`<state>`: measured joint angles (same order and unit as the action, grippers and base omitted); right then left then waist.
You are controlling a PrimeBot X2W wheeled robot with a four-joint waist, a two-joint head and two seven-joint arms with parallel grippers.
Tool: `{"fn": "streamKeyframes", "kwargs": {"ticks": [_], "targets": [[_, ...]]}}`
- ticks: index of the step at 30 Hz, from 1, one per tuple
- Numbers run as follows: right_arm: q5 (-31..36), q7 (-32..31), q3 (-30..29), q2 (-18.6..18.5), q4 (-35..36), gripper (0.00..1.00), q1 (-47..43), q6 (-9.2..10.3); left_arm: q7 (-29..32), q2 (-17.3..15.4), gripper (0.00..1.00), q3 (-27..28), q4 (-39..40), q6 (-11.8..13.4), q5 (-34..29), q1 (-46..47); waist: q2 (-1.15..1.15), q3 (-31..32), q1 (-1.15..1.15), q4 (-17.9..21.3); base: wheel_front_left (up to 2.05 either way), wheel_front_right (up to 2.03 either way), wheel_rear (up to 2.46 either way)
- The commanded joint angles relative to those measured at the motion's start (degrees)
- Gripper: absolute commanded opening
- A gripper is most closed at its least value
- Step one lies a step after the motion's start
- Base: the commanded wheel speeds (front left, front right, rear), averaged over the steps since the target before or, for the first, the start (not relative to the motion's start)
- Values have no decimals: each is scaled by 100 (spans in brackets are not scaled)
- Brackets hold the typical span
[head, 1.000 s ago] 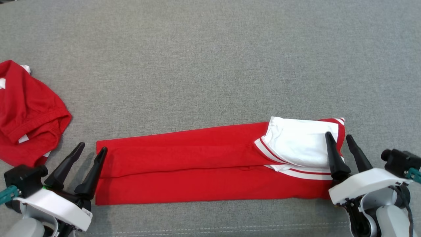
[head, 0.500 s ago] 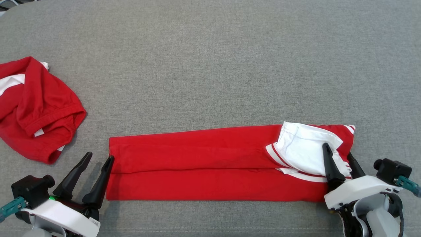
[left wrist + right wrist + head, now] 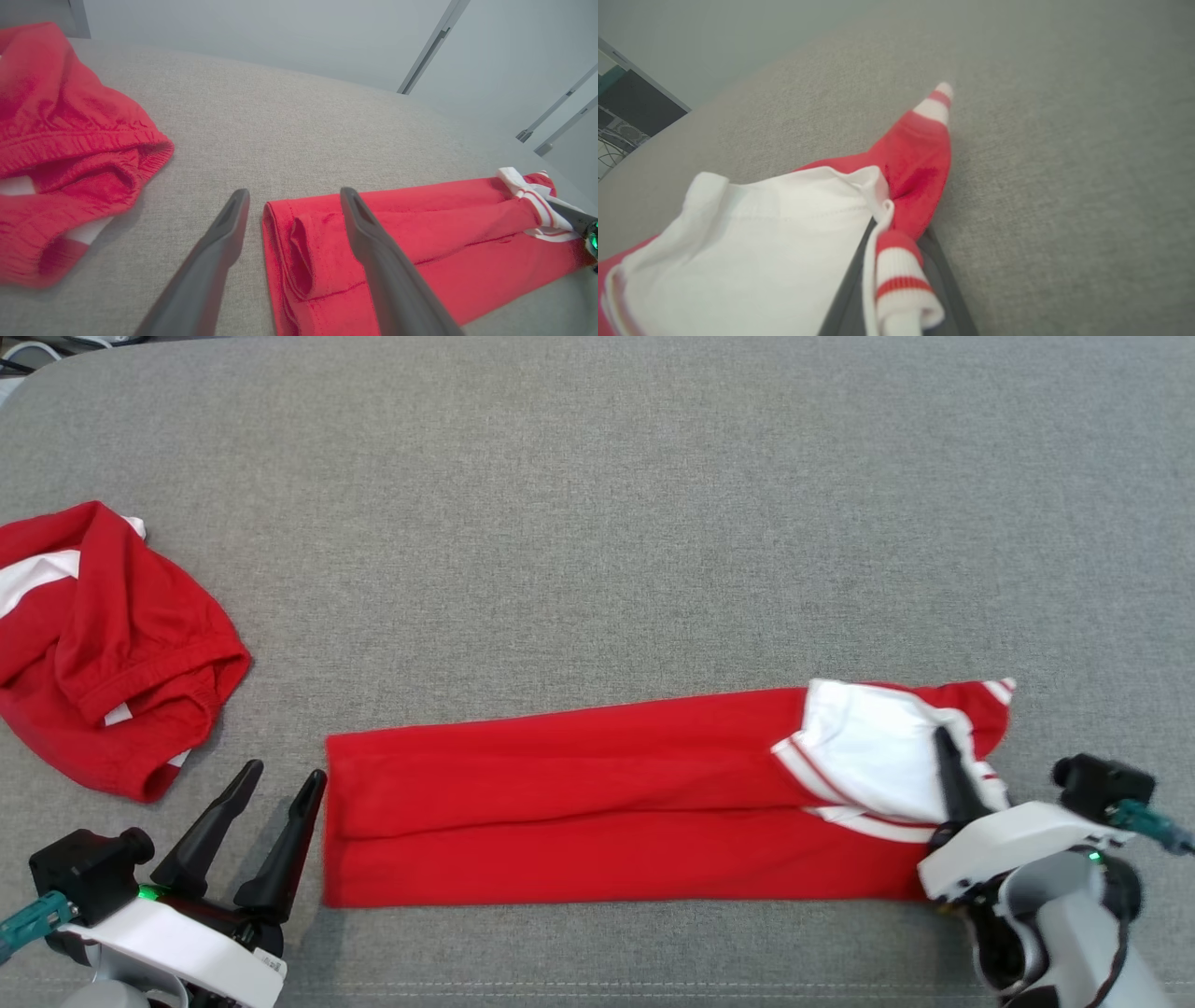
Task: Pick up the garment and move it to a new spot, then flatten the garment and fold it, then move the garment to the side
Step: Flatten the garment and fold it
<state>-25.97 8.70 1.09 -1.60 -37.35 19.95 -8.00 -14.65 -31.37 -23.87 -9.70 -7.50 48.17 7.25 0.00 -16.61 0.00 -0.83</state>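
The garment (image 3: pixel 579 812) is a red piece folded into a long strip on the grey cloth surface, with a white, red-striped part at its right end. My right gripper (image 3: pixel 957 756) is shut on that right end. In the right wrist view the striped cuff (image 3: pixel 901 284) bunches between the dark fingers (image 3: pixel 945 284), and the white panel (image 3: pixel 752 252) spreads to the left. My left gripper (image 3: pixel 287 770) stands open at the strip's left end. The left wrist view shows the garment's left edge (image 3: pixel 280 242) lying between the open fingers (image 3: pixel 373 252).
A second red garment (image 3: pixel 103 644) with white trim lies crumpled at the far left; it also appears in the left wrist view (image 3: pixel 60 140). The grey surface (image 3: pixel 597 523) stretches wide behind the strip. Its front seam (image 3: pixel 597 985) runs just below the grippers.
My right gripper has shut on the garment's right end, and the cloth there has bunched up. The left gripper stays open at the left end. The camera has shifted a little.
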Motion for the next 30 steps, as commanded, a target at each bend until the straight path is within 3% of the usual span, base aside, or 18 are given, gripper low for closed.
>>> {"fn": "streamKeyframes", "kwargs": {"ticks": [1,8,11,16,23,30], "targets": [[163,-75,-125,-128,30,0,60,52,-35,-161,100,253,116,1,-70,26,0,1,0,-2,0,0,0],[1282,-655,-1887,-128,1002,0,60,52,-35,-124,100,205,97,1,-72,4,0,41,0,-69,0,0,0],[1524,-1017,-2231,-128,1584,0,6,52,-35,-92,100,178,68,1,-75,-9,0,72,0,-93,0,0,0],[1257,-1719,-1566,-128,2399,0,-255,52,-35,1,100,146,-7,1,-73,-33,0,166,0,-65,0,0,0],[676,-2992,-123,-128,3653,0,-897,52,-35,147,100,129,-101,1,-117,-74,0,373,0,74,0,0,0],[264,-3408,747,-128,4130,0,-914,52,-35,310,100,-37,-150,1,-154,-29,0,452,0,19,0,0,0]]}}
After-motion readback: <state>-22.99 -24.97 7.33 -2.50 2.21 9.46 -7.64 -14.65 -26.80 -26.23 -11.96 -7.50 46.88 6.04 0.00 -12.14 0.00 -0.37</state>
